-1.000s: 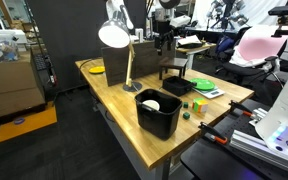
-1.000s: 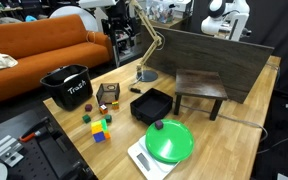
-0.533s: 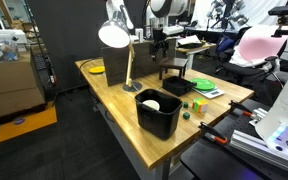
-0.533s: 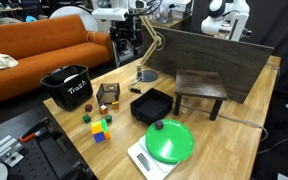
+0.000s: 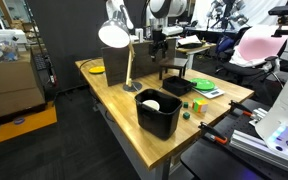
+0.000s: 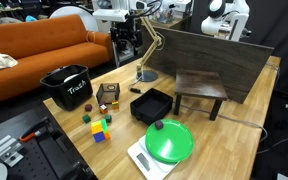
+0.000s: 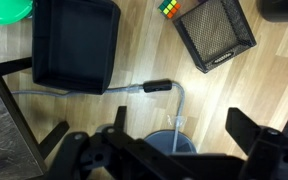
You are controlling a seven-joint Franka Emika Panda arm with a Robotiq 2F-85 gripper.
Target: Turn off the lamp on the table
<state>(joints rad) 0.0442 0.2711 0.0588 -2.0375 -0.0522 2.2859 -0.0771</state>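
Note:
The lamp (image 5: 114,34) stands at the far part of the wooden table (image 5: 102,95), with a silvery dome shade that is bright white inside and a thin pale wooden stem. In an exterior view its stem and round grey base (image 6: 146,75) show. My gripper (image 5: 161,46) hangs above the table beside the lamp (image 6: 127,50). In the wrist view my gripper (image 7: 181,122) is open and empty, above and to one side of the lamp's grey base (image 7: 174,145). The lamp's cable with a black inline switch (image 7: 157,87) lies on the table (image 7: 84,130) just beyond.
A black bin (image 5: 159,112) (image 6: 66,87), a black tray (image 6: 152,105) (image 7: 76,45), a mesh basket (image 6: 108,95) (image 7: 216,32), coloured cubes (image 6: 99,128), a green plate on a scale (image 6: 169,140), a small dark stool (image 6: 201,88) and a dark board (image 6: 209,55) stand on the table.
Between one second and half a second ago my gripper shifted a little toward the lamp. Since then nothing has visibly moved.

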